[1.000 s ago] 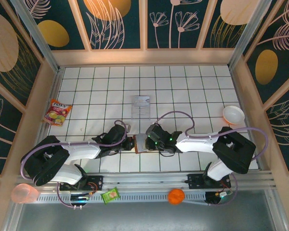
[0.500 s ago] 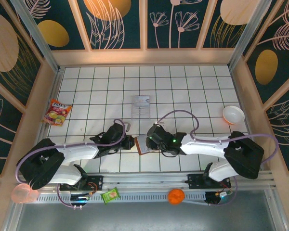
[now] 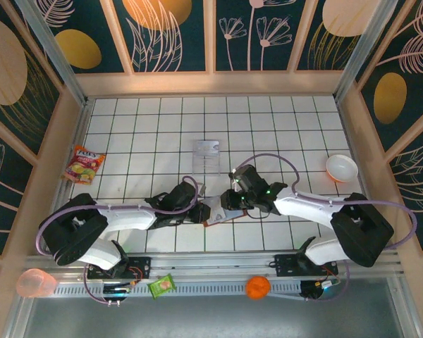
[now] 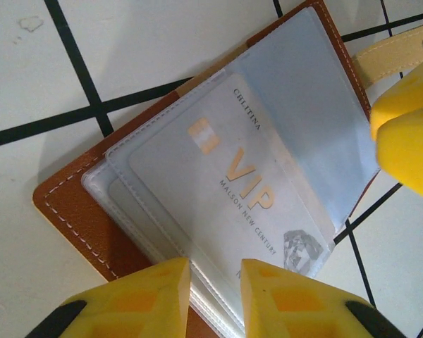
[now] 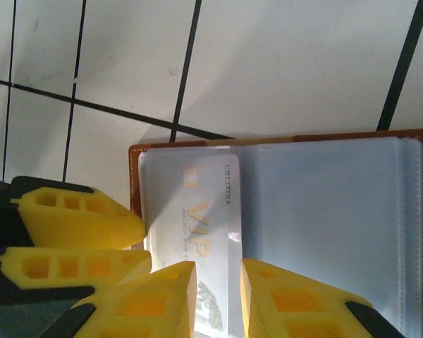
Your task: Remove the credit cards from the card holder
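Note:
The card holder (image 3: 217, 210) is a brown leather wallet lying open on the white tiled table between my two arms. Its clear sleeves hold a pale grey-white credit card (image 4: 225, 176) printed "VIP", which still sits inside a sleeve. My left gripper (image 4: 215, 282) hovers at the sleeves' near edge, jaws slightly apart, gripping nothing. My right gripper (image 5: 218, 296) stands over the same credit card's (image 5: 197, 211) lower end with a narrow gap between its jaws. The left gripper's fingers (image 5: 77, 225) show beside the brown cover (image 5: 135, 176). From above, the left gripper (image 3: 197, 213) and right gripper (image 3: 229, 203) flank the holder.
A clear plastic tray (image 3: 206, 156) stands just behind the holder. A white bowl (image 3: 341, 167) sits at the right and a snack packet (image 3: 84, 164) at the left. An orange cup (image 3: 35, 283), a green packet (image 3: 161, 285) and an orange object (image 3: 257, 287) lie by the front rail.
The right gripper has swung right and towards the back, and the card holder now lies open wider. The left gripper slid right towards it and its jaws parted.

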### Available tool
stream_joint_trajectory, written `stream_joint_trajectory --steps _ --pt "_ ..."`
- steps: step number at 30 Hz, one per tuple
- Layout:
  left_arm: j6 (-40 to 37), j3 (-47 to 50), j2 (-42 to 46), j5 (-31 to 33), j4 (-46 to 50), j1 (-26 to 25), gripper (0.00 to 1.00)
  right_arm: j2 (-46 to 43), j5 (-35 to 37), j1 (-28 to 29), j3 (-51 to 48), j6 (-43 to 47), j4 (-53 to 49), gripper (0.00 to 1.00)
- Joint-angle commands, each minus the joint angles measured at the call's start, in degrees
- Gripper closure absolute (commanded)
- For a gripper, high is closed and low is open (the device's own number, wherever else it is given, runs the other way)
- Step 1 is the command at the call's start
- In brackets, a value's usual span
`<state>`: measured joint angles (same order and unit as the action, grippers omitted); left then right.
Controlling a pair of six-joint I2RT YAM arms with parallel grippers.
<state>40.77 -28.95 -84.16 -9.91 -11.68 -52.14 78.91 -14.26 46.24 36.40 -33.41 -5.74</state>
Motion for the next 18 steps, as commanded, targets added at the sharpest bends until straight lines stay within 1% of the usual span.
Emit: stream_joint_trajectory --steps 1,5,10,18 --pt "-0.7 -0.7 -1.5 1.6 3.4 -0.2 0.77 1.7 -5.6 -1.4 -1.3 2.3 2.3 0.76" --pt "-0.5 -0.4 -3.1 3.3 4.7 -0.1 0.82 3.3 -6.6 -1.8 -1.4 2.1 3.0 0.77" --pt "-0.4 0.3 -3.2 4.0 4.9 -0.1 0.83 4.4 -7.2 -2.3 -1.9 1.7 3.9 0.77" --pt "-0.5 0.4 -4.3 3.5 4.5 -0.1 0.85 4.4 -9.1 -3.6 -3.4 1.0 5.5 0.77"
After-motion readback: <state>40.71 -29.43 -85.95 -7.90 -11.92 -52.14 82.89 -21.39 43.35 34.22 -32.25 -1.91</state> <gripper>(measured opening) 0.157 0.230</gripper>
